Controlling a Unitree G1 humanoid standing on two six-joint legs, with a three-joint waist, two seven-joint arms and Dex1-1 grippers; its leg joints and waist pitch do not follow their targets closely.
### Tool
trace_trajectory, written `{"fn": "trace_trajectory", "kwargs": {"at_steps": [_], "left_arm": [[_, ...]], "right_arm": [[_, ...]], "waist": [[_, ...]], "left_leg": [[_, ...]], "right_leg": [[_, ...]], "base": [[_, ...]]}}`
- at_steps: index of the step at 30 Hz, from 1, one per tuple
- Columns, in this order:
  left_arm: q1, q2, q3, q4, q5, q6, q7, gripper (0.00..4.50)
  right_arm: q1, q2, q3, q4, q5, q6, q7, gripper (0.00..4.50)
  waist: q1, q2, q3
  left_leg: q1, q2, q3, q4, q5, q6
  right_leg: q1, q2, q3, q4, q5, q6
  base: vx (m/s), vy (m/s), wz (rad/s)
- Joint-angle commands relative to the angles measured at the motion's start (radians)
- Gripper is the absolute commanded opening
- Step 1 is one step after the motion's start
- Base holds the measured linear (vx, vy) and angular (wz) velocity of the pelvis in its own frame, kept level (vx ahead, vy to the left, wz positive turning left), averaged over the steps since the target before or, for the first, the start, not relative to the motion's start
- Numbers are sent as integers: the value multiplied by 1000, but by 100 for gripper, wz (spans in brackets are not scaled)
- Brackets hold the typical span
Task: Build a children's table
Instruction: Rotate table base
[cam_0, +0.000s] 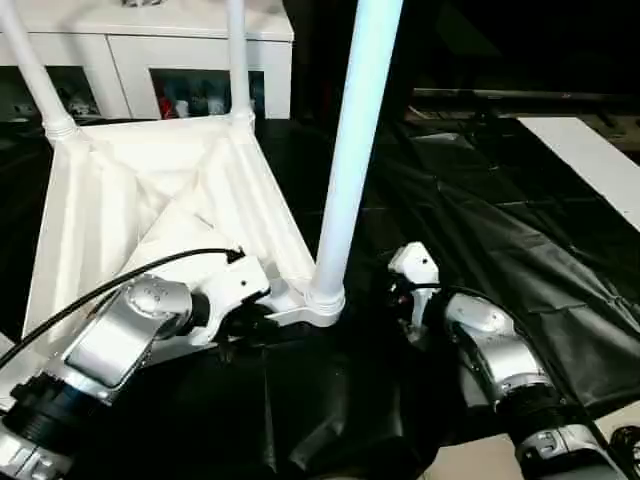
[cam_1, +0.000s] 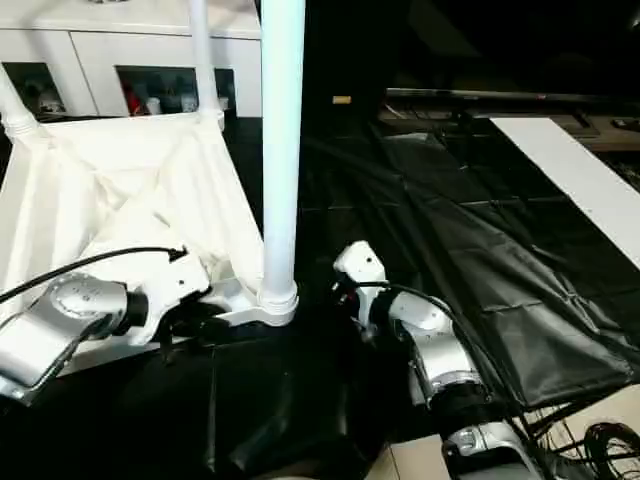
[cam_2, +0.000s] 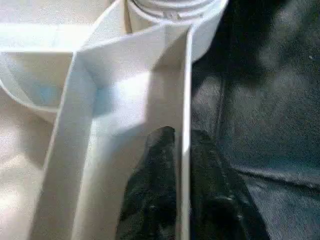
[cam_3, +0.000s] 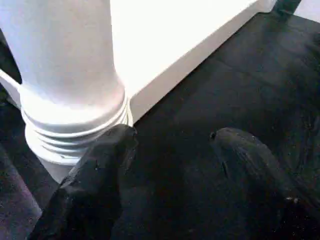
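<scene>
the near leg (cam_0: 352, 150) stands upright in its corner socket (cam_0: 322, 300). left gripper (cam_2: 182, 150) pinches the tabletop (cam_0: 150, 200) rim beside that socket; right gripper (cam_3: 172, 150), fingers spread, sits nearest the leg's base.

Under my arms a black sheet (cam_0: 520, 250) covers the work table, creased and folded into ridges on my right side. The white tabletop (cam_0: 150, 200) lies on it upside down, ribbed underside up, legs standing from its corner sockets. Beyond the sheet's edge at my right a strip of pale floor (cam_1: 585, 175) shows, and some dark cables (cam_1: 600, 440) lie near its close corner.
</scene>
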Motion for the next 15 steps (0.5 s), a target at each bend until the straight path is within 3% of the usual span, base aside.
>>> {"fn": "trace_trajectory", "kwargs": {"at_steps": [1,4,7,12,15], "left_arm": [[14,6,14,-2,10,10,2,40],[20,-9,33,5,9,-4,28,7],[25,-17,38,9,1,-49,21,2],[59,-14,29,-17,-19,-84,-25,2],[73,-20,29,-19,-25,-123,-39,1]], "right_arm": [[9,-21,19,8,-25,15,10,305],[3,-29,15,8,-21,12,19,305],[2,-45,12,-2,-9,4,45,305],[41,-128,28,-74,33,-11,199,305],[64,-168,10,-138,116,70,319,322]], "waist": [[3,24,-59],[4,20,-59],[2,17,-60],[7,17,-64],[8,15,-65]], "left_leg": [[18,25,-17,-82,-331,-43],[17,25,-18,-81,-334,-43],[14,24,-18,-80,-327,-40],[12,25,-14,-75,-272,-13],[10,23,-13,-71,-250,14]], "right_leg": [[31,-56,40,-84,-292,-181],[31,-57,39,-86,-316,-172],[34,-57,40,-86,-314,-166],[39,-53,39,-78,-222,-183],[45,-52,40,-75,-185,-193]], "base": [[0,0,0],[0,0,0],[0,0,0],[0,0,0],[0,0,0]]}}
